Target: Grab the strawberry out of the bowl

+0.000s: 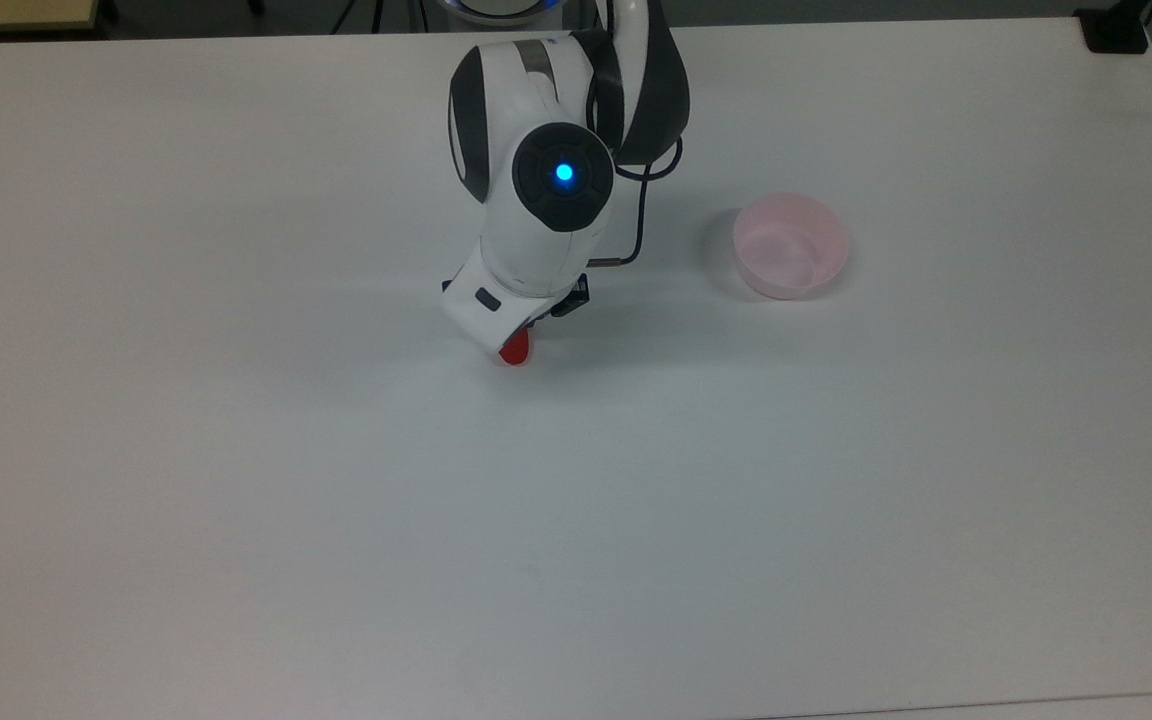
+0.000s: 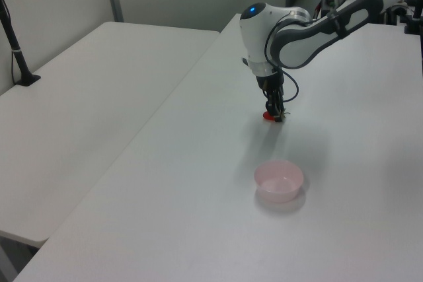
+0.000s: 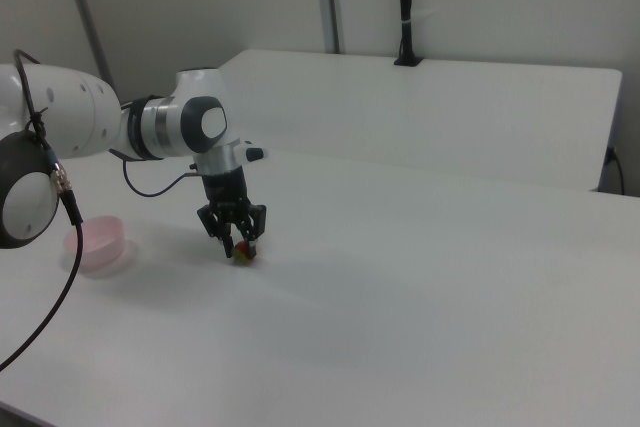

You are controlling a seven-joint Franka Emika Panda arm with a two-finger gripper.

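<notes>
Jaws around strawberry (image 1: 515, 351)

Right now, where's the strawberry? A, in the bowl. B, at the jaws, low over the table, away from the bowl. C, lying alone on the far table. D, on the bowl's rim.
B: the strawberry sits at the gripper, down by the table, and the bowl stands apart, holding nothing.

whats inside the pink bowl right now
Nothing shows inside the bowl; its floor looks bare. The strawberry is out on the table, under the gripper.
</notes>
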